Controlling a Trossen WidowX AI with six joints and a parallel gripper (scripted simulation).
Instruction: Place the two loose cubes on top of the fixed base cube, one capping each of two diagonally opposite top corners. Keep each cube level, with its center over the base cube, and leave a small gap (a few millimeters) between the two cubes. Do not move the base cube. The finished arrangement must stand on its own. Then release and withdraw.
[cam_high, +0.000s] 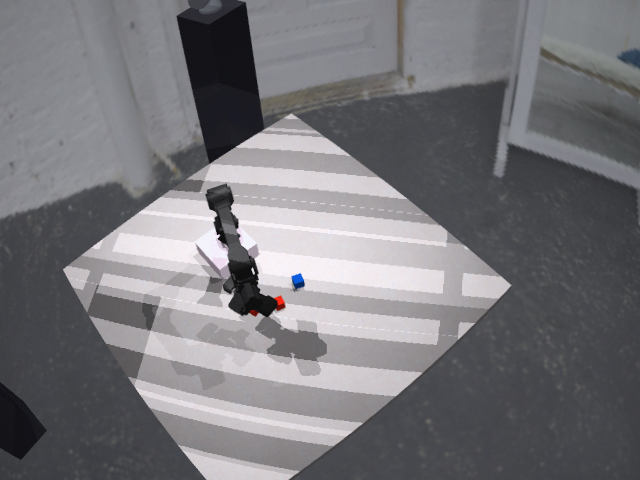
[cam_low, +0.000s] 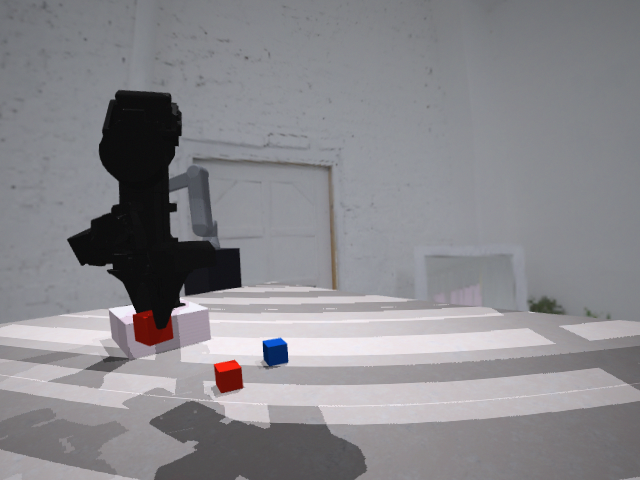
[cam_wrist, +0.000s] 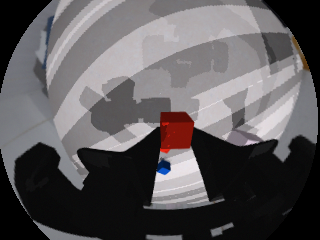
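The gripper (cam_low: 155, 322) is clamping a red cube (cam_low: 149, 327) and holding it above the table (cam_low: 413, 361). A second red cube (cam_low: 228, 375) and a blue cube (cam_low: 275, 351) are sitting near each other on the table.

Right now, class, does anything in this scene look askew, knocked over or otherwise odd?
Nothing stands out. The gripper holds one red cube off the table. The other red cube and the blue cube sit flat on the table, apart from each other.

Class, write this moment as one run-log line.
gripper: shut on red cube | cube: lifted | second red cube, blue cube: on table | stacked: none
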